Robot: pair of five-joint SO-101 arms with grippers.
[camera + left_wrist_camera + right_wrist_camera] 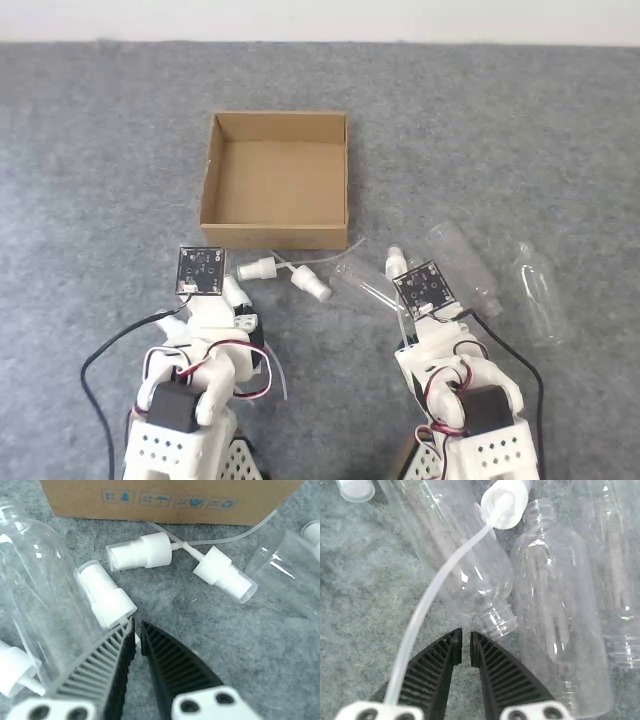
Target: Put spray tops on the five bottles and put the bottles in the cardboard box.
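The cardboard box [275,180] sits open at mid-table, its wall [170,497] close in front of my left gripper [138,628]. That gripper is shut and low over the carpet, its tips beside a white spray top [107,597] that lies against a clear bottle [35,595]. Two more spray tops [142,552] [222,572] lie between it and the box. My right gripper [465,632] is shut, its tips just short of the open neck of a clear bottle [465,565]. A spray top [505,500] rests on that bottle, and its thin tube [425,610] trails past one jaw.
More clear bottles lie to the right [462,262] [538,290], side by side [560,620] [615,570]. Another spray top [12,670] lies beside the left gripper. Grey carpet [100,150] covers the table. Black cables [100,360] loop near both arm bases.
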